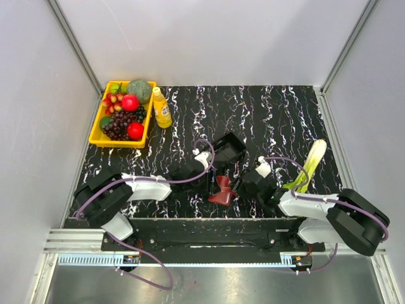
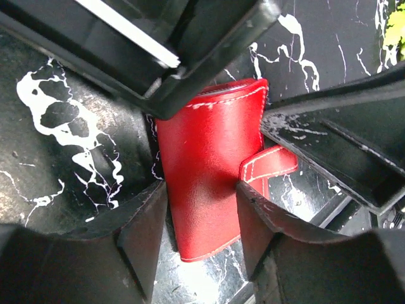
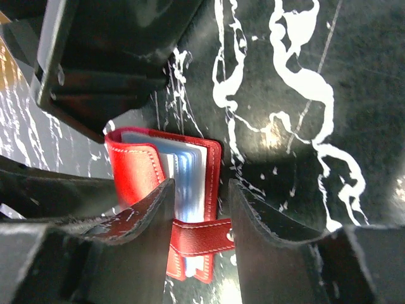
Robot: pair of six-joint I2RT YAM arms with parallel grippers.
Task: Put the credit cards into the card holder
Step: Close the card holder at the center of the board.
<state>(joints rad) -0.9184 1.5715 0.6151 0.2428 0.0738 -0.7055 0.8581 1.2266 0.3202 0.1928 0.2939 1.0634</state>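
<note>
While pale grey-blue flat credit cards [image 3: 190, 166] are already sitting inside the small dark red leather-look card holder [image 3: 136, 171], we are judging loading nearly done | left hand [image 2: 201, 228] is clamping it mid black marbled bench [image 1: 285, 114] | right hand [image 3: 199, 196] is straddling its open edge, grip unclear | we are seeing no loose cards.

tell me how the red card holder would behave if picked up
Probably floppy: the card holder is folded but gaping, so a free panel would likely swing. The cards show at its open edge and might slide out if tipped. Its glossy skin could be slippery.
</note>
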